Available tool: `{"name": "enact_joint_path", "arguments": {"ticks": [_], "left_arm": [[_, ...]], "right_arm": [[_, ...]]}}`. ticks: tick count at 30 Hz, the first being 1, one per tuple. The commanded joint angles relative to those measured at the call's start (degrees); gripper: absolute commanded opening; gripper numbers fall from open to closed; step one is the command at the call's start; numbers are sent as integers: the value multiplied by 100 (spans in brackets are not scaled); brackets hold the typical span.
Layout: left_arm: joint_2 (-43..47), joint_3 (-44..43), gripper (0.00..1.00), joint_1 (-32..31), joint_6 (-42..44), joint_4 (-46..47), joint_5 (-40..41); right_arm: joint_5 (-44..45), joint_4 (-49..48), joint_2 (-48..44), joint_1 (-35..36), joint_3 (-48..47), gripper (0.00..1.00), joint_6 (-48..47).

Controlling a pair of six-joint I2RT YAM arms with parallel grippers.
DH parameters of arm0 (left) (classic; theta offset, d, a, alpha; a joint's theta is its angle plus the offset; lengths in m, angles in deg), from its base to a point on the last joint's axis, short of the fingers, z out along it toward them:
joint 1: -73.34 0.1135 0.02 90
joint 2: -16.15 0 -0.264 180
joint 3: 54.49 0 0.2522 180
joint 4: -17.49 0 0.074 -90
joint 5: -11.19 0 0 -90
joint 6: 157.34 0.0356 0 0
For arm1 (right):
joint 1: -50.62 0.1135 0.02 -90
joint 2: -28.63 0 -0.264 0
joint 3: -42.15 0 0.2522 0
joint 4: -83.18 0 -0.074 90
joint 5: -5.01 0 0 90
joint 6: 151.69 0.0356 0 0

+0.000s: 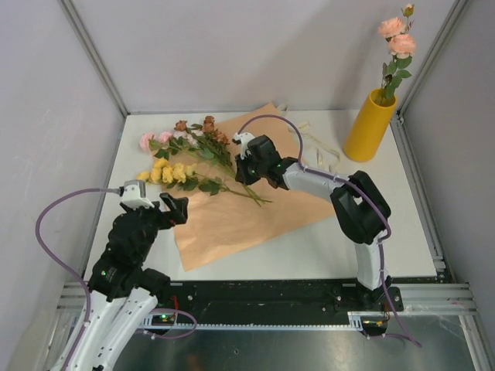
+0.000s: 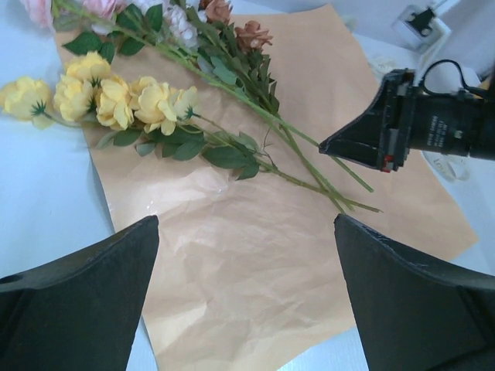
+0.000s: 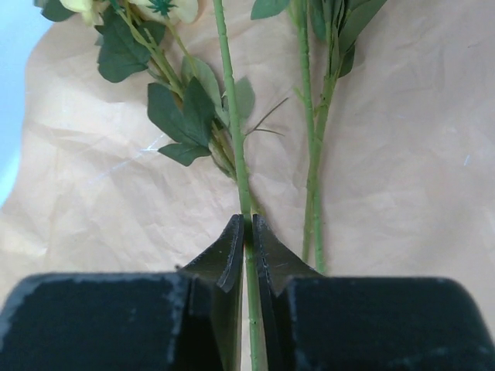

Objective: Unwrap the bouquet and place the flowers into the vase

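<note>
Diagonally, flowers [image 1: 174, 172], blooms far-left, stems near-right.

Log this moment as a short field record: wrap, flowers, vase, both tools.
wrap: wrapping paper opened flat, peach side up
loose flowers: yellow blooms, pink blooms and brown blooms, heads at the paper's far-left edge, stems lying across it
container: vase upright at far right, holding pink roses
right arm: right tool shut on one green stem lying on the paper
left arm: left tool open, empty, above the paper's near-left part
</note>
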Motion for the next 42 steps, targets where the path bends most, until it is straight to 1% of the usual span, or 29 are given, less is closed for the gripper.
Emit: {"name": "enact_joint_path", "arguments": {"ticks": [1,4,6,10,12,14,17,20,22,28,35,42], "left_arm": [[-173,-197,100,-36,-1047,-103,360],[-379,-162,100,-36,-1785,74,88],[-664,-180,99,-34,-1986,201,58],[-1397,-337,97,11,-2232,485,350],[-1762,-415,96,60,-2416,750,259],[-2117,-366,93,76,-2583,1354,50],[-2536,-155,89,107,-2996,2161,26],[-2973,192,83,229,-3300,3257,-154],[-3316,231,82,268,-3386,3618,-218],[-4456,86,82,313,-3507,4108,-396],[-5524,-199,78,337,-3521,4521,-387],[-5954,-131,70,391,-3821,4811,-515]], "right_arm": [[-446,-664,-470,-123,265,0,842],[-586,-951,-673,-109,495,0,1179],[-701,-1190,-787,-91,665,0,1414],[-966,-1655,-965,-79,986,0,1805],[-1055,-1787,-1011,-84,1060,0,1907],[-1156,-1889,-1036,-82,1098,0,1992],[-1283,-2080,-1067,-80,1188,0,2192],[-1417,-2337,-1113,-56,1358,0,2413],[-1486,-2446,-1117,-47,1458,0,2492],[-1710,-2771,-1069,-61,1668,0,2747],[-1981,-2949,-932,-58,1678,0,2891],[-1922,-2871,-928,48,1679,0,2774]]}}
